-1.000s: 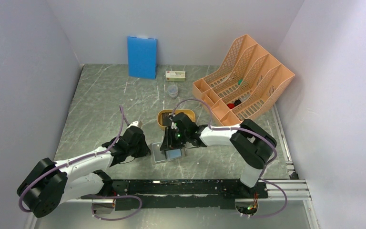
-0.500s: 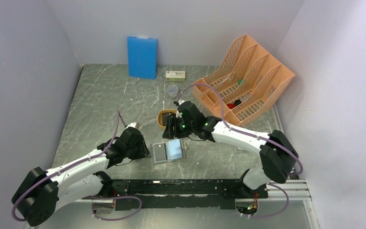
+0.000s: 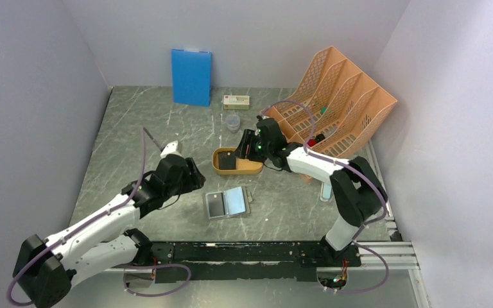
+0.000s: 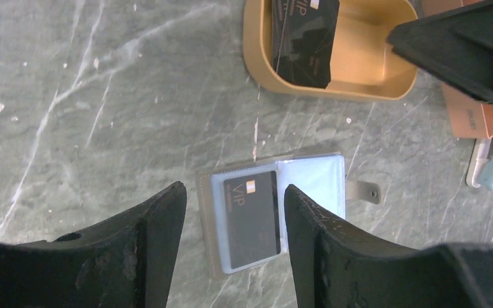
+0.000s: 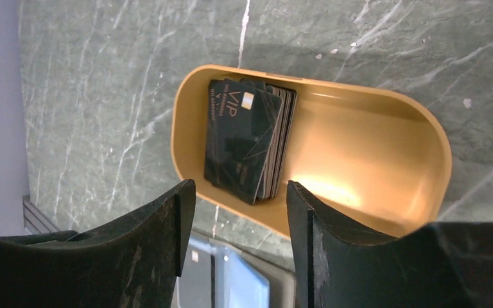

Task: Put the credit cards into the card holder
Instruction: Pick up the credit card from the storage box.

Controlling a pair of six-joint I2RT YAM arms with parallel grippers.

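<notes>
The left gripper (image 4: 234, 191) hangs above the table (image 3: 141, 128) with its jaws apart and nothing between them. Looking down through the gap, the card holder (image 4: 311, 186) lies open and flat on the table. One dark card (image 4: 251, 218) marked VIP sits on the pale blue pocket that falls right between the two fingers. The other pale page reaches out past the right-hand finger, with a small snap tab (image 4: 366, 191) sticking out beyond it. I cannot tell how deep the card is tucked in.

Farther out past the left fingertips stands the yellow oval tray (image 4: 257, 51), and the rest of the credit cards (image 4: 302, 38) are stacked at one end of it.

The right gripper (image 5: 241, 192) hovers over that tray, its jaws also parted and empty. The stack of cards sits just ahead of the opening between its fingers, leaning against the tray's end wall, and the other half of the tray is bare. A corner of the open card holder shows low between the right fingers, nearer the wrist than the tray.

Seen from above, the two grippers are well apart, with the holder beside the left one and the tray under the right. Beyond the right jaws stand an orange file rack (image 3: 330, 106), a small cup (image 3: 232, 122), a little box (image 3: 236, 101) and a blue board (image 3: 191, 77) against the back wall.
</notes>
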